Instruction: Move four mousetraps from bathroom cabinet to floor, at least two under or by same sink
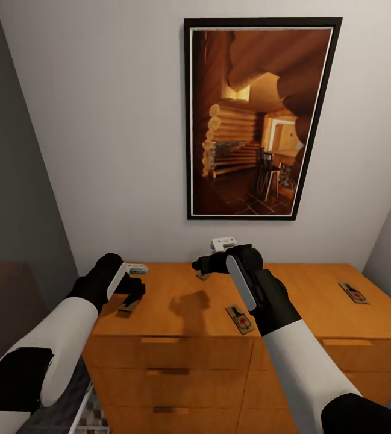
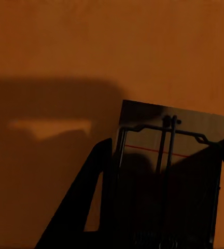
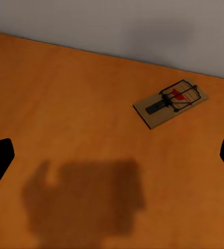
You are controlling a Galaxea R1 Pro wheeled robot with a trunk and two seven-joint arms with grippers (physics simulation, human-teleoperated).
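Head view puts us in front of the cabinet, both arms stretched over its flat orange-brown top beneath a framed picture of a log interior. Our left hand holds one mousetrap: in the left wrist view the board sits between the dark fingers, its wire bar across the middle. Our right hand hangs spread wide above the wood, holding nothing; its wrist camera looks down on a second mousetrap lying flat near the back wall. A third mousetrap rests close to the front edge beside our right forearm, and a fourth mousetrap lies well apart toward the right end. We judge the risks to be these: the held board seems pinched near one end, so it could swivel or slip free; and the right forearm could sweep the front-edge trap off as it reaches.
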